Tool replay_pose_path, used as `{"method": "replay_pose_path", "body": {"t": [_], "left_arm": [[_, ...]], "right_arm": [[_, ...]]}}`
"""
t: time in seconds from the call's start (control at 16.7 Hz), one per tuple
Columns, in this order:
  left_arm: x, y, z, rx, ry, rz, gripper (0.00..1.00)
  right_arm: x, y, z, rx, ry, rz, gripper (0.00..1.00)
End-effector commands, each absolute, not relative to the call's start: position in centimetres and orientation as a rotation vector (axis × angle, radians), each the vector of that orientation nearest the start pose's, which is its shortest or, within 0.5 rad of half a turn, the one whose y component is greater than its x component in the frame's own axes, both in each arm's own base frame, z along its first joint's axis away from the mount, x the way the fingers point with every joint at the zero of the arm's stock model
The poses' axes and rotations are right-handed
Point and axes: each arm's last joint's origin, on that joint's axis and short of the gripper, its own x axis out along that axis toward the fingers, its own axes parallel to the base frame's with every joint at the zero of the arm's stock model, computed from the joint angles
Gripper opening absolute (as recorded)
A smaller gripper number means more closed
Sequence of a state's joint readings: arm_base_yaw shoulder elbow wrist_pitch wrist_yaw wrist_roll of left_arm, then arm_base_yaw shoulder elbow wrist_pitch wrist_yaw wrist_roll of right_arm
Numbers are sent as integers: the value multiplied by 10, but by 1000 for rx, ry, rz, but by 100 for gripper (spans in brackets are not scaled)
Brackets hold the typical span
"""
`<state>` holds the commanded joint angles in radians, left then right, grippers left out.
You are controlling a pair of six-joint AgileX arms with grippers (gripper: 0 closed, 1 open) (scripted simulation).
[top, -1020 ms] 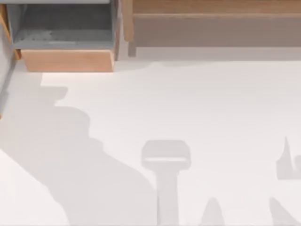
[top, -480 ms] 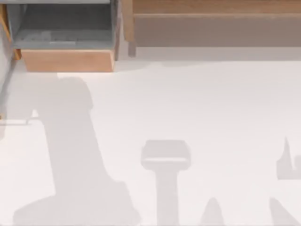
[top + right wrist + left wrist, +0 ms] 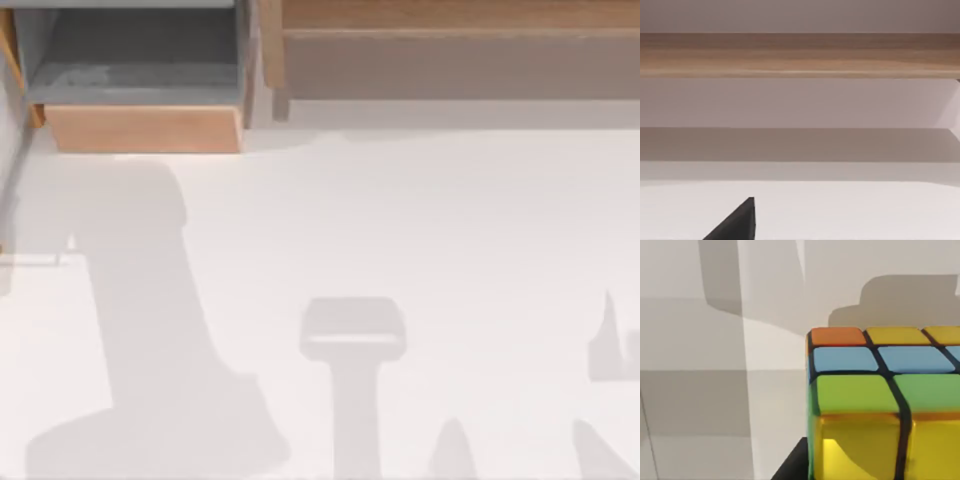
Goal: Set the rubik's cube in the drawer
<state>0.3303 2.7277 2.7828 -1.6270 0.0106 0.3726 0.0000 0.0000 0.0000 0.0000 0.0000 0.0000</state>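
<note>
Top view: open drawer (image 3: 145, 128), tan wood front with grey walls and floor, interior bare; long brown wooden shelf (image 3: 450, 40) just beside it. Left wrist view: rubik's cube (image 3: 880, 405), glossy orange, yellow, blue and green tiles, close under the camera beside a dark finger (image 3: 792, 465); grip state cannot be told. Judged rigid, light, slick-faced, best pinched on two opposite flat faces. Right wrist view: shelf edge, one dark finger (image 3: 737, 222); opening cannot be told.

drawer (image 3: 145, 128) far left on table (image 3: 450, 250) | shelf (image 3: 450, 40) just right of it

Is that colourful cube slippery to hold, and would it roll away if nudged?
The rubik's cube looks glossy, with a highlight on its yellow face, so it may be a little slippery. Its flat faces and square edges suggest it would slide or sit still, not roll. It looks rigid, not squashy.
</note>
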Motion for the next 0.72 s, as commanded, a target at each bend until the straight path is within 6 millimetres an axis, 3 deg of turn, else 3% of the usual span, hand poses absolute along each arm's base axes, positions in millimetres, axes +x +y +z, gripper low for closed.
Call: {"method": "replay_pose_path", "body": {"t": [0.72], "left_arm": [[479, 172, 181, 21, 1571, -23, 90]], "right_arm": [[106, -1, 160, 0, 0, 0, 100]]}}
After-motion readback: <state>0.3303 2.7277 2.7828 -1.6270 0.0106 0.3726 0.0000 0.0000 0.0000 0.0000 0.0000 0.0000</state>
